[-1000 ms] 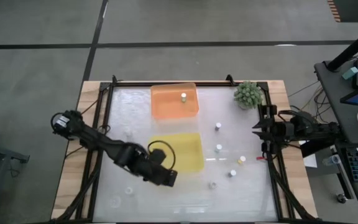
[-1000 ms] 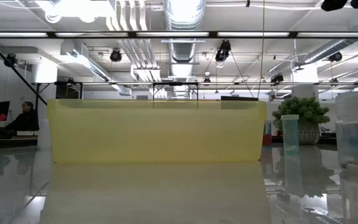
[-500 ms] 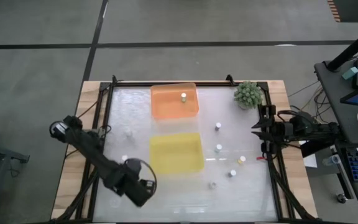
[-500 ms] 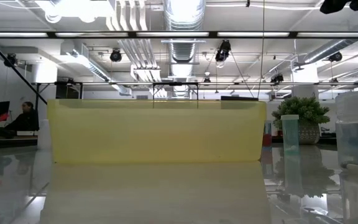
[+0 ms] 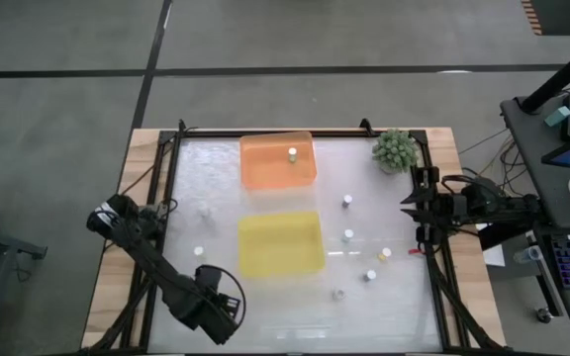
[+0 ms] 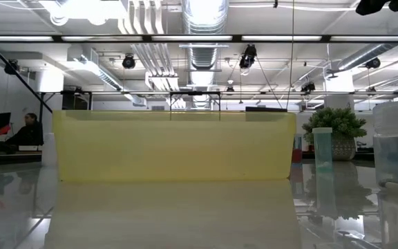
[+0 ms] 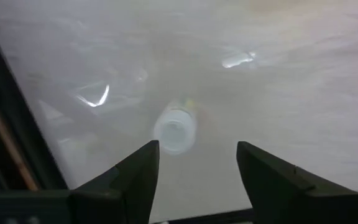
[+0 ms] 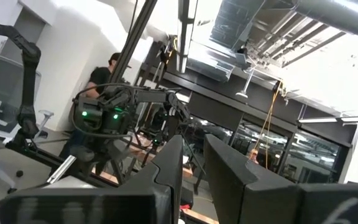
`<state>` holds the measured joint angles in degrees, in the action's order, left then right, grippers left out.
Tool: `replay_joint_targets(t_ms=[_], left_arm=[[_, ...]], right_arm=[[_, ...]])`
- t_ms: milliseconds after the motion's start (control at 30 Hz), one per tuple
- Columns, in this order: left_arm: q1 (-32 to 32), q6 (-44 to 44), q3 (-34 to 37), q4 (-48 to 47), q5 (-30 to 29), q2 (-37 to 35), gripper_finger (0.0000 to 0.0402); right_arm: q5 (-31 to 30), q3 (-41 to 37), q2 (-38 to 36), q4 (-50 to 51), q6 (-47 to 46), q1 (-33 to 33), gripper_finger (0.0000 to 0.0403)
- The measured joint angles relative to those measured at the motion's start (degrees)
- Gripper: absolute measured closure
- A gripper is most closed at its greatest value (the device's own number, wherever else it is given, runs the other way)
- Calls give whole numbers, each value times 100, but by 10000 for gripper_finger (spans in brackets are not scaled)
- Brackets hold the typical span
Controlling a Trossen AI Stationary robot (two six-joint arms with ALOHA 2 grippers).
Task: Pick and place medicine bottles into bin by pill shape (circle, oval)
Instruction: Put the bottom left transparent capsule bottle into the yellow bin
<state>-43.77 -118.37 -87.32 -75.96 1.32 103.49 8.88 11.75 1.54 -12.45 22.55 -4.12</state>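
My left gripper (image 7: 194, 163) hangs with fingers spread wide above one medicine bottle (image 7: 175, 129), which stands on the table left of the yellow bin (image 5: 280, 243), near its front corner. I judge it light, rigid and smooth, easy to tip; I should pinch its body under the cap. My right gripper (image 5: 411, 208) waits right of the bin, fingers narrow.

White-capped medicine bottles (image 5: 347, 236) upright, scattered; one (image 5: 292, 153) in orange bin (image 5: 265, 168).

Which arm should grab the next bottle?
Left, probably. The left gripper hangs open right above a medicine bottle; the right gripper waits at the table's right edge.
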Motion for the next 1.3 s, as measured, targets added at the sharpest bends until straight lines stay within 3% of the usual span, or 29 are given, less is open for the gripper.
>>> replay_joint_targets(t_ms=[200,333,467,1167,1300], left_arm=[[-13,20,156,88,35,-20,153],[-50,267,449,668,116,-23,134],[-111,352,753,1165,168,-24,137],[-160,325,994,1105,251,-23,153],[-160,763,1014,1097,212,-23,153]], right_arm=[[0,-2,0,5,4,0,344],[0,-2,0,15,9,0,344],[-1,0,0,17,20,2,344],[-154,-4,9,35,57,2,344],[-155,-7,9,34,59,2,344]])
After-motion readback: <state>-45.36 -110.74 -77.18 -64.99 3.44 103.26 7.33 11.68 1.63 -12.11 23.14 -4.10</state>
